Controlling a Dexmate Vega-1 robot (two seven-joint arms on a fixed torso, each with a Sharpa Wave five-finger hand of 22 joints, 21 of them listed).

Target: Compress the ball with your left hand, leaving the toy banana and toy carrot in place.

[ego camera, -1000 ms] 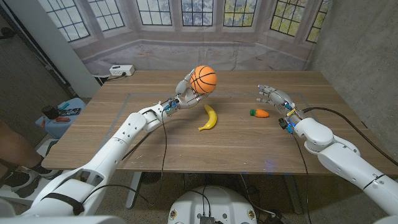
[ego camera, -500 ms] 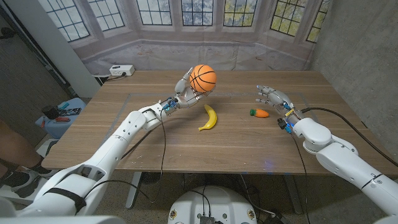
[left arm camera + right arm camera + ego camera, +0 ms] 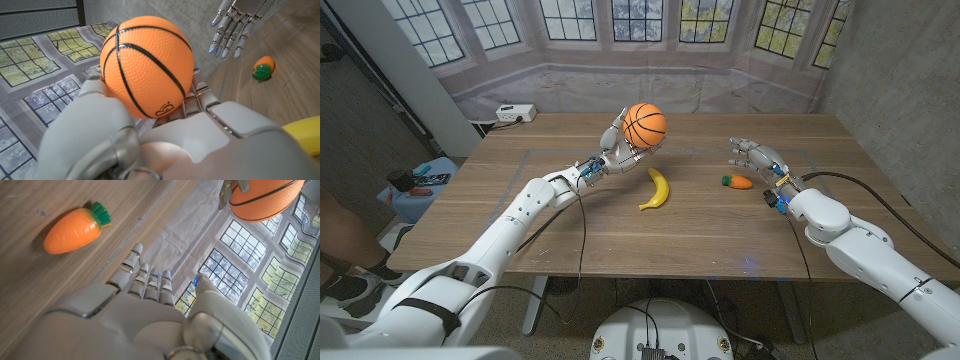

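Left hand (image 3: pixel 617 146) grips the ball (image 3: pixel 644 125), held about as high as before; right hand (image 3: pixel 752 155) stays spread; squeeze pending.

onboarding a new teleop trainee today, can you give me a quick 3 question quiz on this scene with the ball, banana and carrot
1. True or false: the left hand holds the ball up off the table.
2. Which toy lies nearest the right hand? A) the toy banana B) the toy carrot C) the ball
3. Fill in: the right hand holds ______.

Key
1. True: in the head view the ball sits in the left hand, above the wood.
2. B: the toy carrot lies on the table just beside that hand; the toy banana lies nearer the middle.
3. Nothing: its fingers are spread, and it hangs apart from the carrot.
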